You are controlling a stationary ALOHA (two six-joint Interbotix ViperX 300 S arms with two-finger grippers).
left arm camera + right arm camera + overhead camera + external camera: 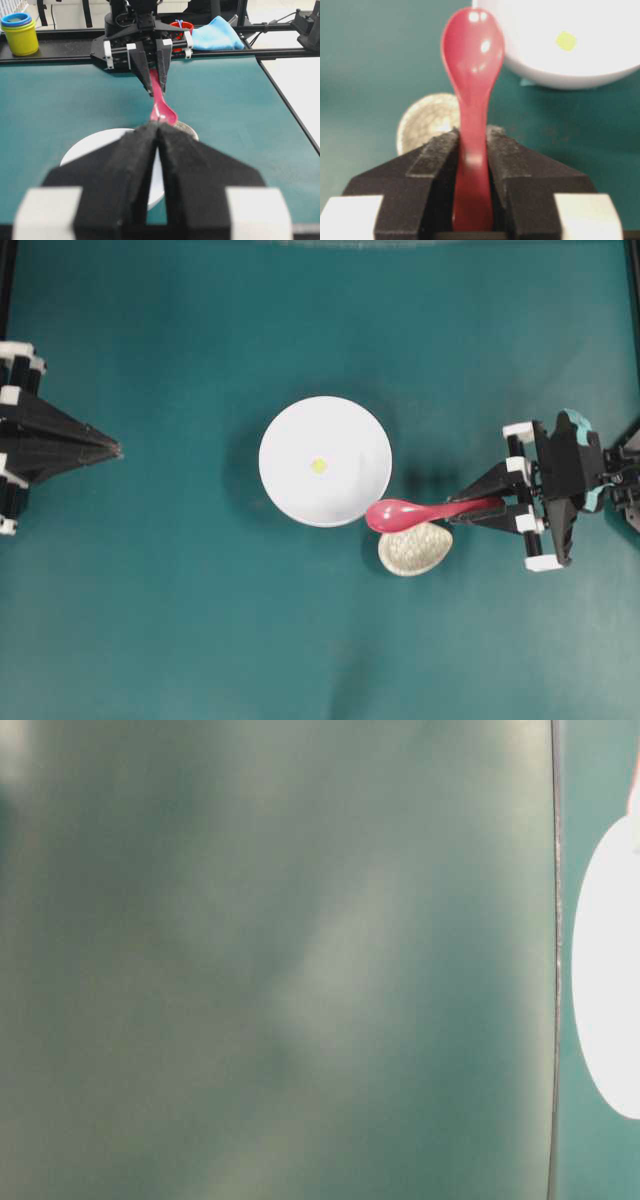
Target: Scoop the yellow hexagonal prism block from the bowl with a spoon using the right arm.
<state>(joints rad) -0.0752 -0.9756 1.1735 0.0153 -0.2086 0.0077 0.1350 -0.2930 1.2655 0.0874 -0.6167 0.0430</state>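
Pink-red spoon [402, 513] clamped by handle in right gripper [478, 508]; left gripper [159, 150] together. Risk: scoop clips bowl [290, 495] rim, missing yellow block [318, 466].

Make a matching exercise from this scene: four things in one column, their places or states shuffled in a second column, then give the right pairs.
Things:
1. yellow block
2. spoon
3. speckled spoon rest
4. left pincer

States:
A. shut, holding nothing, away from the bowl
B. bare on the mat beside the bowl
C. lying inside the white bowl
D. clamped by its handle in the right pincer

Pairs: 1-C, 2-D, 3-B, 4-A
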